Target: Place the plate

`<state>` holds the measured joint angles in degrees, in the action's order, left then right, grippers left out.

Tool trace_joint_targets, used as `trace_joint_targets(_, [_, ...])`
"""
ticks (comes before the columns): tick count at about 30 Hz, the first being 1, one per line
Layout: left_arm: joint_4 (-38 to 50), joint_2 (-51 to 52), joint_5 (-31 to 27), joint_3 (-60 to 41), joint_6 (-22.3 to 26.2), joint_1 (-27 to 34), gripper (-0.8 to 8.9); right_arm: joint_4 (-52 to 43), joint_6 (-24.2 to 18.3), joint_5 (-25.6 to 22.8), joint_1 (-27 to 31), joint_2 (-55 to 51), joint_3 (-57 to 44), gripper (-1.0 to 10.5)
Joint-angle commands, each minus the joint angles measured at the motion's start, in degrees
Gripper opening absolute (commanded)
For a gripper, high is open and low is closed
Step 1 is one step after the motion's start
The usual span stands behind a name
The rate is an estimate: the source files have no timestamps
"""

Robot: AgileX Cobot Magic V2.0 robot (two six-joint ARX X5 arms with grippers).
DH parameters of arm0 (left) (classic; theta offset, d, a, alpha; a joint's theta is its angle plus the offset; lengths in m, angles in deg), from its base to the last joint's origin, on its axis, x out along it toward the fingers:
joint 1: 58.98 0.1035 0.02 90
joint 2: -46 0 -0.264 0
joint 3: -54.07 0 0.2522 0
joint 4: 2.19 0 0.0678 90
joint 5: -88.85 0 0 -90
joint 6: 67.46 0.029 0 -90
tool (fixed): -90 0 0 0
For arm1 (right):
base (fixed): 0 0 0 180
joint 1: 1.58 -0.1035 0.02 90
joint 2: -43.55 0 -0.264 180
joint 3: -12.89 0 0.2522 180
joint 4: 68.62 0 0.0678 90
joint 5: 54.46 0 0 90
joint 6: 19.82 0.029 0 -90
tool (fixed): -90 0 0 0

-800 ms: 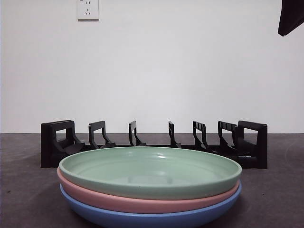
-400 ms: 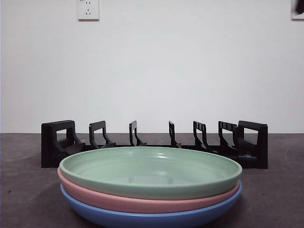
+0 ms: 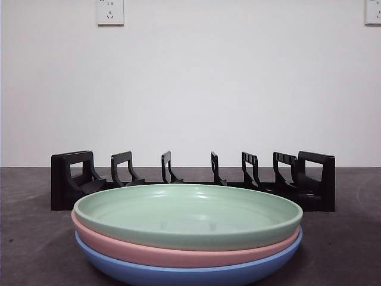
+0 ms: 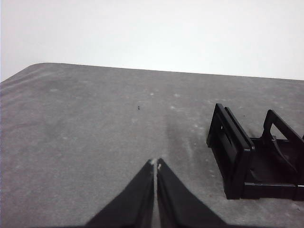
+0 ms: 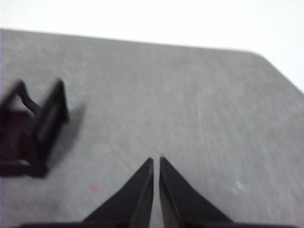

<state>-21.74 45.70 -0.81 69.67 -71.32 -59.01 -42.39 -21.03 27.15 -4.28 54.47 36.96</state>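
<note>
Three plates lie stacked at the table's near edge in the front view: a green plate point(image 3: 188, 214) on top, a pink plate point(image 3: 178, 253) under it and a blue plate point(image 3: 190, 273) at the bottom. Behind them stands a black slotted dish rack point(image 3: 193, 179), holding nothing. My left gripper point(image 4: 155, 165) is shut above bare table beside one end of the rack point(image 4: 237, 152). My right gripper point(image 5: 156, 161) is shut too, hovering over the table off the rack's other end point(image 5: 35, 135). Neither gripper appears in the front view.
The grey table point(image 3: 345, 244) runs back to a white wall with two power sockets point(image 3: 110, 12). The table's edge point(image 4: 28, 69) shows in the left wrist view, and a rounded corner point(image 5: 266, 59) in the right wrist view.
A dark arm tip at the front view's top right corner has moved out of sight. The plates and rack have not moved.
</note>
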Motion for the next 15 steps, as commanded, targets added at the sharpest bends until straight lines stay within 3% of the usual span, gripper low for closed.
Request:
trace_joint_targets(1, [0.7,0.1,0.2,-1.1,0.1,0.0,0.08,-1.4,1.2,1.0,1.0,-4.8,-2.4,0.2])
trace_joint_targets(5, [0.7,0.1,0.2,-1.1,0.1,0.0,0.08,-3.7,1.3,2.4,1.0,-11.0,-7.3,0.2])
trace_joint_targets(7, [0.7,0.0,0.2,-1.1,0.1,0.0,0.08,-7.2,2.0,3.9,1.0,-10.7,-9.7,0.2])
trace_joint_targets(10, [0.8,0.1,0.2,-1.1,0.1,0.0,0.08,-5.1,2.2,5.9,1.0,-10.7,-9.6,0.2])
trace_joint_targets(15, [0.8,0.1,0.2,-1.1,0.1,0.0,0.08,-5.5,2.1,6.0,1.0,-10.7,-9.6,0.2])
